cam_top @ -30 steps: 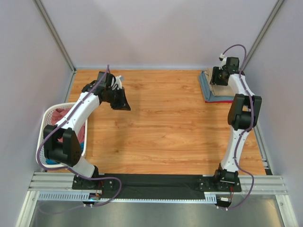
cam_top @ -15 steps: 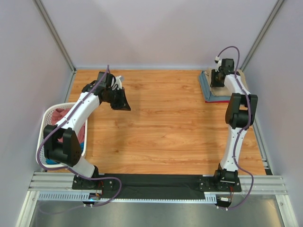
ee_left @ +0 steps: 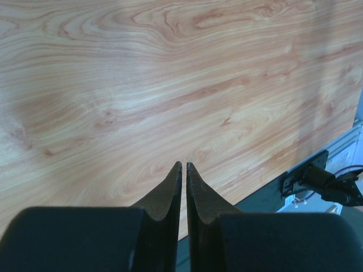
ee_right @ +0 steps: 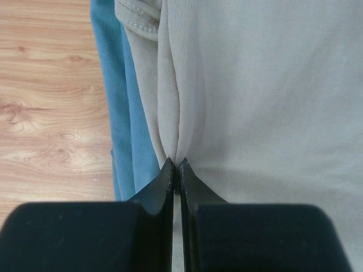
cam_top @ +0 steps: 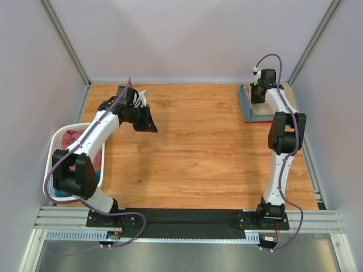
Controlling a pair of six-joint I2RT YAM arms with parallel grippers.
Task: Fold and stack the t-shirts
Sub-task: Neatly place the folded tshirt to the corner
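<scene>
The top camera looks down from behind on the table (cam_top: 198, 147). Both wrist cameras sit close within that view: left over a bare part, right over the tan t-shirt (ee_right: 255, 85).

The left arm bends toward the far left, left gripper (ee_left: 181, 165) closed and empty. The right arm stretches far right, right gripper (ee_right: 176, 163) pinching the tan shirt (ee_right: 266, 90).

Tan shirt (ee_right: 255, 85) over blue shirt (ee_right: 122, 113) at two o'clock on the orange-brown wood-grain table (cam_top: 198, 141). White basket (cam_top: 55, 137) at nine o'clock holds pink cloth (cam_top: 71, 137) and teal cloth (cam_top: 99, 162). Arms (cam_top: 282, 170) white and black; cables (cam_top: 272, 55) purple.
</scene>
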